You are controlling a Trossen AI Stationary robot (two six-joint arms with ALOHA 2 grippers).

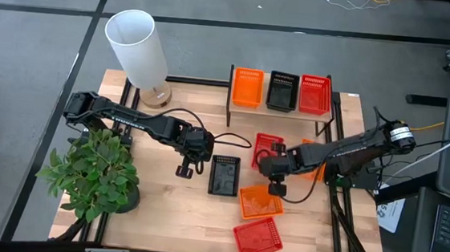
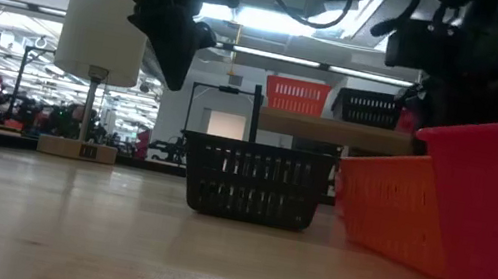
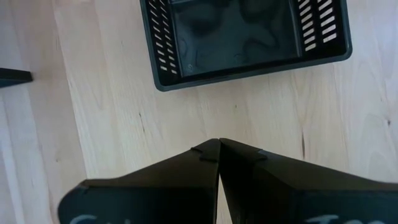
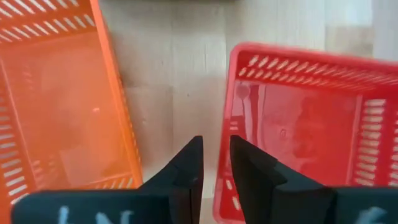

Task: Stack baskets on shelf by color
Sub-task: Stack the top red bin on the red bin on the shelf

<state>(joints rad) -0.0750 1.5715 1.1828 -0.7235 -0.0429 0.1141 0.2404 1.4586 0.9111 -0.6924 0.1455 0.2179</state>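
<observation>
Hovering beside the black basket (image 1: 223, 177) on the tabletop (image 1: 170, 210), the left gripper (image 1: 185, 170) is pressed together. The right gripper (image 4: 214, 163), slightly spread, hovers over the gap between an orange basket and a red basket (image 4: 305, 124), well short of the shelf (image 1: 278, 110).

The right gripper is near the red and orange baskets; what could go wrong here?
1. The right gripper, slightly open, hangs over the gap between an orange mesh plastic basket and a red mesh plastic basket; descending, it may nudge either.
2. The left gripper is shut beside the black mesh plastic basket; it may only push it.
</observation>
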